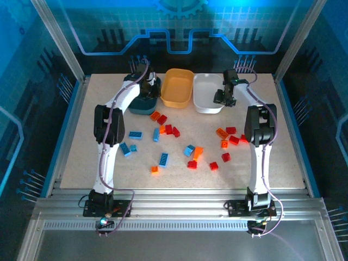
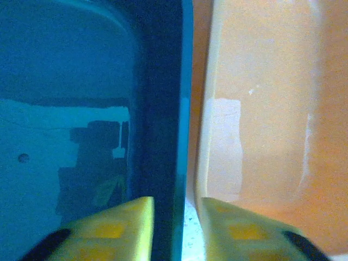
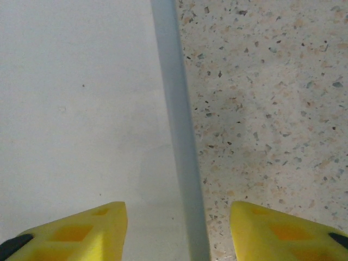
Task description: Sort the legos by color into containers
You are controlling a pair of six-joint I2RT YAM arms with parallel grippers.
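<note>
The legos lie loose on the table in front of the trays: red ones [image 1: 168, 129], light blue ones [image 1: 163, 159] and orange ones [image 1: 198, 152]. At the back stand the dark teal container [image 1: 142, 106], the yellow-orange container [image 1: 176, 89] and the white container [image 1: 206, 98]. My left gripper [image 1: 148, 92] [image 2: 176, 228] is open. It straddles the teal container's right wall [image 2: 157, 109], close beside the yellow-orange container [image 2: 261, 109]. My right gripper [image 1: 224, 98] [image 3: 178, 228] is open too, with the white container's right rim [image 3: 174, 109] between its fingers and clear of both.
Speckled tabletop [image 3: 272, 109] lies right of the white container. The three containers stand close together at the back, and the bricks spread across the middle of the table [image 1: 81, 163]. Aluminium frame posts and blue panels enclose the workspace.
</note>
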